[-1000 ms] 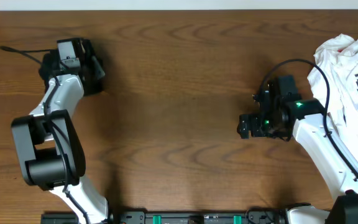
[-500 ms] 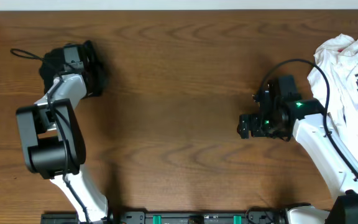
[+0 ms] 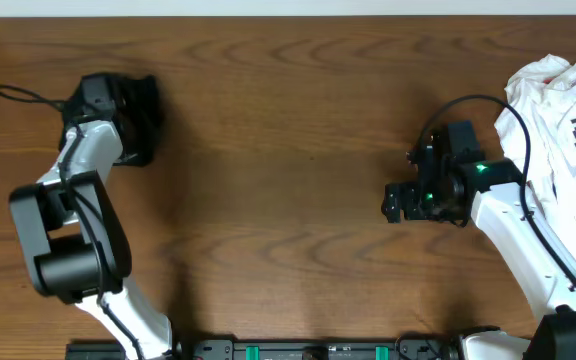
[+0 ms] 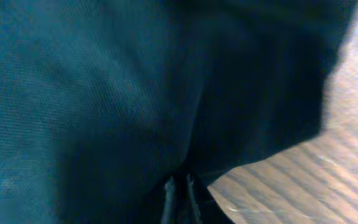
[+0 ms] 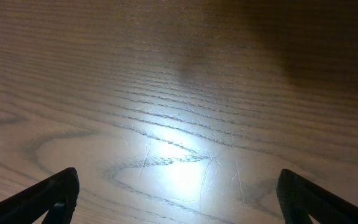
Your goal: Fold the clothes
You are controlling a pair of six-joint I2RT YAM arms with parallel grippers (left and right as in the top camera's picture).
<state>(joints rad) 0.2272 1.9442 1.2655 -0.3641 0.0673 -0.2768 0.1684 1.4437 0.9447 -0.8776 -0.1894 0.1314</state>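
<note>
Brown wood-grain counter (image 3: 288,130) carries everything, and the relation that matters sits right at the left end effector (image 4: 179,188). Its two tips are pressed nearly together, and the black shirt (image 4: 104,93) is pinched between them. In the left wrist view the fabric spills ahead of the tips and to their left, filling most of the frame. A strip of bare wood shows only on the right. From overhead the shirt is a dark bunch wrapped around that end effector. It is too crumpled to show a long axis, a collar or a hem, so which edge is held cannot be told.

Just beyond the bunch, the counter's far edge and left edge are both close, leaving little room that way. To the right of the left end effector the wood lies open across the whole middle. That looks like the place to drag the shirt out flat.

Farther across that stretch hangs the right end effector (image 3: 398,203), fingers spread wide and holding nothing. It is well apart from the shirt and over bare boards, so the left arm is plainly the nearer one. Beyond it, at the right edge, lies a rumpled white garment with black print (image 3: 553,110). Spreading should stop short of it.
</note>
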